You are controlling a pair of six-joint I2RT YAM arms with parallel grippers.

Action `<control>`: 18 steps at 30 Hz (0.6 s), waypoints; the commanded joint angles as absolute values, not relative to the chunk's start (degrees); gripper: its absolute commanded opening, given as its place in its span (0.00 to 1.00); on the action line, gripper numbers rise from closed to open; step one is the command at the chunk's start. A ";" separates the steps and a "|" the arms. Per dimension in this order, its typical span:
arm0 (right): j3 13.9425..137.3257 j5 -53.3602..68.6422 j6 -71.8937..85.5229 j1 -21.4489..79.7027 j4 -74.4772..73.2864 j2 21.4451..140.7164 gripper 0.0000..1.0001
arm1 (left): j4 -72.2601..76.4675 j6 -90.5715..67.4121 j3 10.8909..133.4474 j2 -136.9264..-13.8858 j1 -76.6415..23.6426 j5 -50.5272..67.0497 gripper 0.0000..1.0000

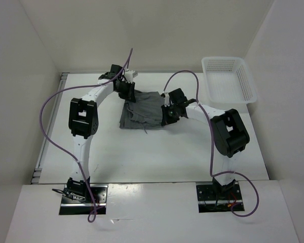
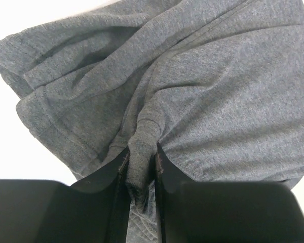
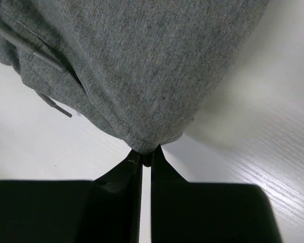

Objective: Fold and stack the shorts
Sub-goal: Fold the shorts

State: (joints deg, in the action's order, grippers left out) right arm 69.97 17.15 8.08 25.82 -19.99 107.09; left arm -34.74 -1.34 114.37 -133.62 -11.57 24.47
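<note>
The grey shorts (image 1: pixel 144 110) lie bunched at the middle back of the table, between my two grippers. My left gripper (image 1: pixel 125 90) is at their far left corner; in the left wrist view it (image 2: pixel 141 157) is shut on a pinched fold of grey fabric (image 2: pixel 142 147). My right gripper (image 1: pixel 168 112) is at their right edge; in the right wrist view it (image 3: pixel 146 156) is shut on a fabric edge (image 3: pixel 147 144), lifted a little off the white table. A thin drawstring (image 3: pixel 53 104) dangles at the left of that view.
A white mesh basket (image 1: pixel 228 78) stands at the back right of the table. White walls close in the left, back and right. Purple cables loop over both arms.
</note>
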 commanded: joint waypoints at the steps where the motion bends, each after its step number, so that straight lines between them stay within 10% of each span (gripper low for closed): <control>1: 69.09 16.35 8.35 25.49 -17.84 107.75 0.00 | -32.78 0.00 115.40 -134.38 -11.07 20.65 0.27; 5: 69.08 16.88 7.39 25.49 -17.31 107.75 0.01 | -32.78 0.00 115.93 -134.91 -11.07 20.65 0.42; 12: 73.38 19.42 -5.17 25.49 -24.68 102.75 0.57 | -33.31 0.00 115.40 -129.31 -10.55 21.88 0.93; 18: 78.05 18.03 -11.51 19.79 -31.20 92.21 0.81 | -34.45 0.00 113.47 -121.12 -6.77 20.23 1.00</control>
State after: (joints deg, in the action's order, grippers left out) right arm 73.10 18.85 -6.33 23.99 -28.60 100.88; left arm -34.83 -0.27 113.51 -129.69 -9.37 21.43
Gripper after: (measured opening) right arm 0.787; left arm 0.997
